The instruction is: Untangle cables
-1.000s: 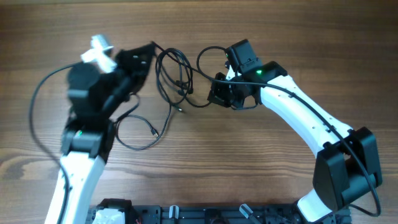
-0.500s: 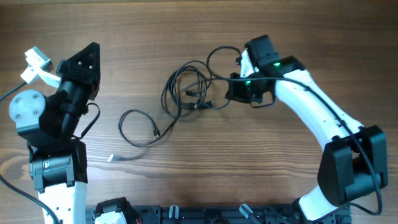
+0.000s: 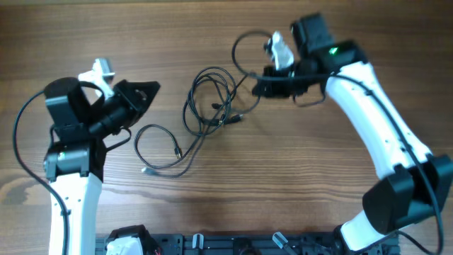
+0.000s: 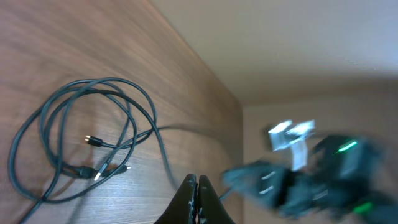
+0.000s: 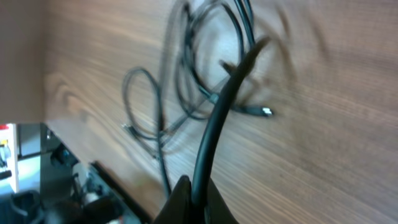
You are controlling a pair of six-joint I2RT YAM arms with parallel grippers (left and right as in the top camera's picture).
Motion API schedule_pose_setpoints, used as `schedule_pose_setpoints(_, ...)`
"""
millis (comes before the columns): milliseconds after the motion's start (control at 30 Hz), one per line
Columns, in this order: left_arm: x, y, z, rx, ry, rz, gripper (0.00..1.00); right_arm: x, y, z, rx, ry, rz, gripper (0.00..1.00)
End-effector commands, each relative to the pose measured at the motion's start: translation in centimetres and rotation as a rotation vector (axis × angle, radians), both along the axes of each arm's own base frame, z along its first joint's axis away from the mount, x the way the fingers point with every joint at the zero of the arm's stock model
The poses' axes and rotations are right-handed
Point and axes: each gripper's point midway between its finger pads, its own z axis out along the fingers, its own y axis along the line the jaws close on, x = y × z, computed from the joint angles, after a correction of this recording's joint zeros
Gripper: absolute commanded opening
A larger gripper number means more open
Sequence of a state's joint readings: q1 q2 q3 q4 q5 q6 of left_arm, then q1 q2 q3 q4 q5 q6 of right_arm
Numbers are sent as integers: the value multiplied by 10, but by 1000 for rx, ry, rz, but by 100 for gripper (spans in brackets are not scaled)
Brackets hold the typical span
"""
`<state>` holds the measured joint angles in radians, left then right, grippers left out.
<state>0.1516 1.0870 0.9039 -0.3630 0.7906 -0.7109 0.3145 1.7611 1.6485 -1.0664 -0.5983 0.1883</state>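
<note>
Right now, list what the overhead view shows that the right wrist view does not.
Only overhead: the left gripper, standing apart from the cords, and the right arm's white links.
Only right wrist: a close look at one thin black cable rising from inside the right gripper, whose jaws are shut on it.
Both: the coiled tangle of thin black cables on the brown wooden table, and a looser black loop beside it.
</note>
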Motion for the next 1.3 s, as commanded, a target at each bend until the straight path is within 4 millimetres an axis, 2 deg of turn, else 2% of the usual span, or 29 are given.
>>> schedule_pose_setpoints(0,-5,-24,12,116,-172,-160,4,0,6,98,89,-168,10,4)
schedule_pose_setpoints(100,-2,-29,20,137,-231,-178,4,-7,3,152,120,-254,1,4)
schedule_pose_setpoints(200,-1,-29,24,141,-253,-177,4,-14,1,189,151,-315,-18,4)
schedule_pose_setpoints(333,-1,-30,24,140,-252,-179,4,-11,-12,229,153,-410,-128,4)
schedule_pose_setpoints(500,-2,-30,25,174,-292,-201,4,-6,-28,261,149,-498,-250,4)
schedule_pose_setpoints(733,-8,-30,44,229,-399,-202,4,-9,-23,258,135,-491,-238,5)
schedule_pose_setpoints(800,-11,-29,50,237,-419,-194,4,-9,-23,249,93,-478,-247,5)
schedule_pose_setpoints(867,-17,-29,52,236,-418,-194,4,-12,-21,231,13,-444,-246,5)
schedule_pose_setpoints(1000,-23,-30,42,225,-357,-200,4,-14,-14,202,-75,-375,-216,4)
schedule_pose_setpoints(1067,-27,-35,36,230,-339,-225,11,-13,-13,194,-91,-350,-209,4)
schedule_pose_setpoints(1133,-34,-50,31,278,-373,-299,36,-12,-11,187,-101,-335,-184,4)
schedule_pose_setpoints(1167,-35,-55,29,293,-379,-315,44,-13,-10,187,-100,-333,-182,5)
schedule_pose_setpoints(1233,-34,-67,22,320,-371,-331,55,-12,-10,186,-100,-332,-182,5)
schedule_pose_setpoints(1267,-34,-74,18,325,-358,-348,56,-12,-10,186,-100,-332,-182,5)
